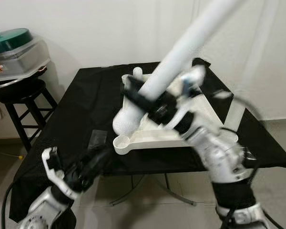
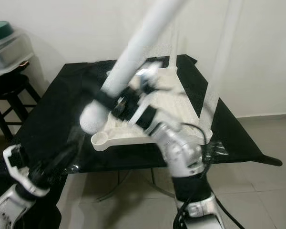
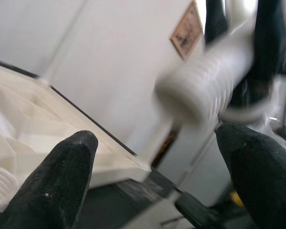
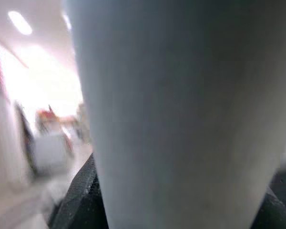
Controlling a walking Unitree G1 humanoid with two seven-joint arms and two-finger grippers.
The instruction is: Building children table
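- Over the upturned white tabletop on the black counter: right hand clamped round a white leg, threaded end low.
- Below the tabletop's near corner socket: left hand spread wide, holding nothing.
- Best bet: line up with that socket, lower slowly, then twist.

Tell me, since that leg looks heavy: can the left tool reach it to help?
Probably yes: the left tool is open just below the white leg's threaded end, with nothing between them.

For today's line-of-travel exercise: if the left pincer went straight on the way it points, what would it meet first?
Probably the threaded end of the white table leg, ahead of the open left pincer; depth is unclear.
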